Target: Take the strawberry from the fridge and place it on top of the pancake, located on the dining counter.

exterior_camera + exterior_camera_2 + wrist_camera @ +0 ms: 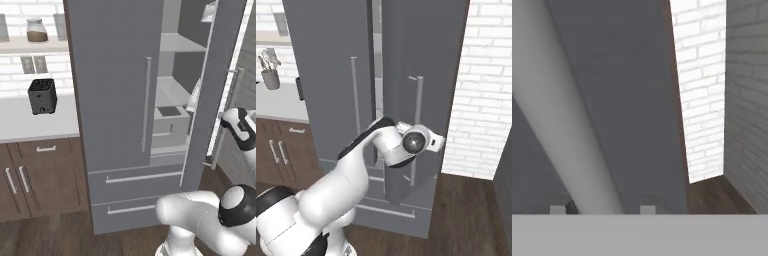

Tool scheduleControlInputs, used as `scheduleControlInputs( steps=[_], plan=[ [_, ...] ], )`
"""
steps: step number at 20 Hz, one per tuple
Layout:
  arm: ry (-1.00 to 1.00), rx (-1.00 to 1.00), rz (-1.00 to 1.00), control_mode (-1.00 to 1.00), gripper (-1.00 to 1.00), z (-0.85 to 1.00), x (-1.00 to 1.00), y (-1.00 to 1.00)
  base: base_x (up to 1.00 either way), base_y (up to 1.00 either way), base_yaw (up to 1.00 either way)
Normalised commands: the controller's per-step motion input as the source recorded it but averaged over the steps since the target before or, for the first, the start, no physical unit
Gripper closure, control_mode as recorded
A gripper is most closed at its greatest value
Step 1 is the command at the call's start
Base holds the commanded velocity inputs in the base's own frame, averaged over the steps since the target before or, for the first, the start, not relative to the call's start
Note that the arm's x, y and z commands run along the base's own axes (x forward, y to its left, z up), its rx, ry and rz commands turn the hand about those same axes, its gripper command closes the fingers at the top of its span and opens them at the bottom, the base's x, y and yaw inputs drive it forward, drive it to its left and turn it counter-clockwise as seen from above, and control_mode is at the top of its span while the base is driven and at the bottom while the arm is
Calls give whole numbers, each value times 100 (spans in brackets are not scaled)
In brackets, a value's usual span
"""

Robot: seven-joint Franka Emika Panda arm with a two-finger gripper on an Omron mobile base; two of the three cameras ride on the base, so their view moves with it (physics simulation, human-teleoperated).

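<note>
The grey fridge (115, 90) stands with its left door closed and its right door (220, 90) swung partly open. Pale shelves (182, 44) and a grey bin (170, 119) show inside. My gripper (602, 210) is at that door's long silver handle (572, 130), which runs between the two finger tips. In the right base view the arm reaches to the handle (418, 95) at about mid height. No strawberry shows on the visible shelves. The pancake and the dining counter are out of view.
Two drawers (140, 177) sit under the fridge doors. Left of the fridge, a wall counter (35, 125) over brown cabinets carries a black toaster (41, 96). A utensil pot (271, 77) stands there too. A white brick wall (486, 100) closes the right side.
</note>
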Motion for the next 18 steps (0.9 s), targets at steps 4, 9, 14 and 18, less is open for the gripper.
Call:
scheduleControlInputs(
  steps=[4,9,14,18],
  plan=[
    [-8,8,-1,-100,100,-14,-4,-100,0,0,0],
    [-10,7,-5,-100,100,-26,0,-100,0,0,0],
    [-10,7,-7,-100,100,-31,0,-100,0,0,0],
    [-27,8,-11,-100,100,-16,-17,-100,0,0,0]
  ],
)
